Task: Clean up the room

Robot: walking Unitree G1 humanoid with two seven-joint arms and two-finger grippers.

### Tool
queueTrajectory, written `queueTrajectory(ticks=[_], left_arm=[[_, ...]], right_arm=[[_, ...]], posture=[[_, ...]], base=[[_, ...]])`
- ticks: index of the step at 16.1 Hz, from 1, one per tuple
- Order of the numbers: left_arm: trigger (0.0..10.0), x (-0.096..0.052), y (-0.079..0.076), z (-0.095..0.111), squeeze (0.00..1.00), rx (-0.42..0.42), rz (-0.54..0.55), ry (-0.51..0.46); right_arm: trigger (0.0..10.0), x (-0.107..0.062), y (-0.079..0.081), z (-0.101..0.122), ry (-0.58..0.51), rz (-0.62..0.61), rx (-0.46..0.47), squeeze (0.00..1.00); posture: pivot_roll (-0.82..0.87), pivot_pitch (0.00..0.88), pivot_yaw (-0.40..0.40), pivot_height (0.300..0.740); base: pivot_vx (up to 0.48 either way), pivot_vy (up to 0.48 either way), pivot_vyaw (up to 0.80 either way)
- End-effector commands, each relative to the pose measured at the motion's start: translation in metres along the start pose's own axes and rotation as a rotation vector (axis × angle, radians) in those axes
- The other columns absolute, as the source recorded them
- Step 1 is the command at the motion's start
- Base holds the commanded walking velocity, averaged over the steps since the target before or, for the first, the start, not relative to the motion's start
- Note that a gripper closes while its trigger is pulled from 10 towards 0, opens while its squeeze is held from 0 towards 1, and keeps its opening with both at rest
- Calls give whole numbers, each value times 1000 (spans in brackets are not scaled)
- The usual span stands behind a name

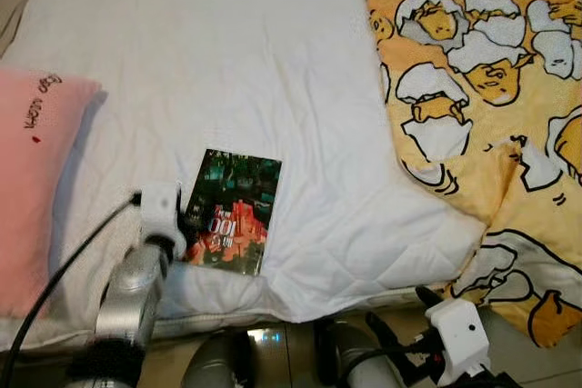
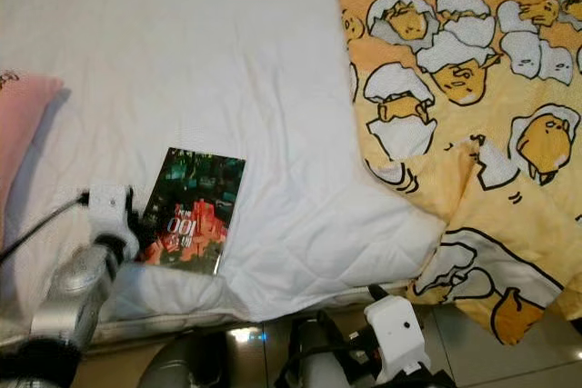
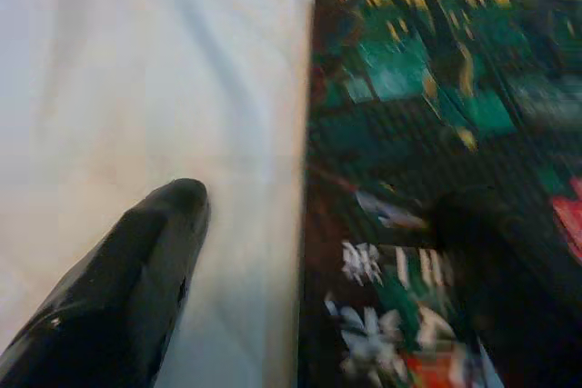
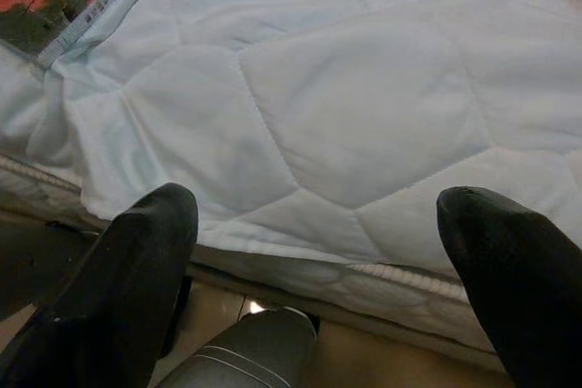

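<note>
A book (image 1: 235,211) with a dark green and red cover lies flat on the white quilted bed cover (image 1: 227,61), near the bed's front edge. My left gripper (image 1: 188,223) is at the book's left edge and open. In the left wrist view one finger (image 3: 150,270) rests over the sheet and the other finger (image 3: 496,261) is above the cover of the book (image 3: 409,115). My right gripper (image 4: 318,215) hangs open in front of the bed's edge, low on the right, with nothing between its fingers (image 4: 136,261).
A pink pillow (image 1: 36,179) lies at the left of the bed. A yellow blanket (image 1: 491,88) with a cartoon print covers the right side and hangs over the front corner. Shiny floor (image 1: 273,338) shows below the mattress edge.
</note>
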State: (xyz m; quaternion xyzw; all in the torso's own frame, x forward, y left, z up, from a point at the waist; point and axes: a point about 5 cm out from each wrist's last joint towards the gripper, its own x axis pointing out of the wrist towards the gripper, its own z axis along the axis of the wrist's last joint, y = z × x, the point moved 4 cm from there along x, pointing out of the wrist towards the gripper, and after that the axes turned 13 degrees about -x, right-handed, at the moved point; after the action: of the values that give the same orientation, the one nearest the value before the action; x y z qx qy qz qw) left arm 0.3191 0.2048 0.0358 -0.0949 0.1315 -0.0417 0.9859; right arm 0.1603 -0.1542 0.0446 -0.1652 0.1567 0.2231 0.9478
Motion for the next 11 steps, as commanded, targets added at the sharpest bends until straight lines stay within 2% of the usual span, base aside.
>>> queueTrajectory(ticks=[1,4,6,7,11], left_arm=[[10000,-5,-2,-19,0,-29,-14,57],[10000,-4,-28,-12,0,-112,-134,-5],[10000,-5,-30,-26,0,-50,-129,50],[0,-5,-29,-32,0,-25,-112,67],[0,-5,-28,-53,0,-25,-98,143]], right_arm=[[10000,-3,-1,-7,28,3,0,0],[10000,0,-1,-7,24,14,-9,0],[10000,2,-2,-8,27,17,-12,0],[10000,3,-2,-8,27,19,-13,0],[10000,4,1,-7,27,19,-9,0]], posture=[[-260,234,-36,740],[-256,224,-42,740],[-252,219,-42,740],[-252,221,-42,740],[-258,234,-44,740]], base=[[0,0,0],[0,0,0],[0,0,0],[0,0,0],[0,0,0]])
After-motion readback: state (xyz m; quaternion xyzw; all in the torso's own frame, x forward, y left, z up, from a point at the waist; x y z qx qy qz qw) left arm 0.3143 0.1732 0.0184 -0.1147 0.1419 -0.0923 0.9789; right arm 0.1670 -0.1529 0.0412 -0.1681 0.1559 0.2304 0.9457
